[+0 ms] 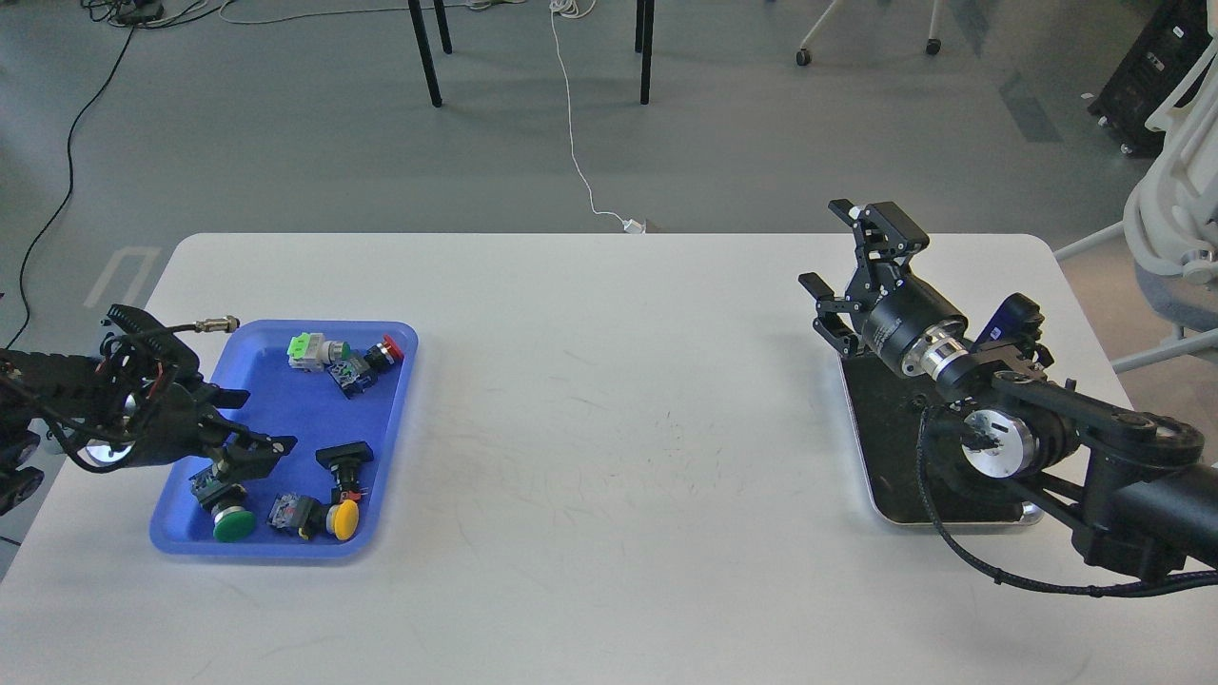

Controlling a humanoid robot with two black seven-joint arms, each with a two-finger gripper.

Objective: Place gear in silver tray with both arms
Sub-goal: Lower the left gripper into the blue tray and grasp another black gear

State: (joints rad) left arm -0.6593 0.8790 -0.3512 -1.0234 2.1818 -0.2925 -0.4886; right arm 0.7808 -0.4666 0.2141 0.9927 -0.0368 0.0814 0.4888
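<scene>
The silver tray lies at the table's right side with a dark floor; my right arm covers much of it. My right gripper hovers over the tray's far left corner, fingers spread and empty. The gear is several push-button switches in a blue tray at the left: a green-and-white one, a red one, a black one, a yellow one and a green one. My left gripper is over the blue tray, open, its lower finger just above the green switch; contact is unclear.
The white table is bare between the two trays. A metal connector on a cable sticks out by my left wrist. Chair legs and cables are on the floor beyond the far edge.
</scene>
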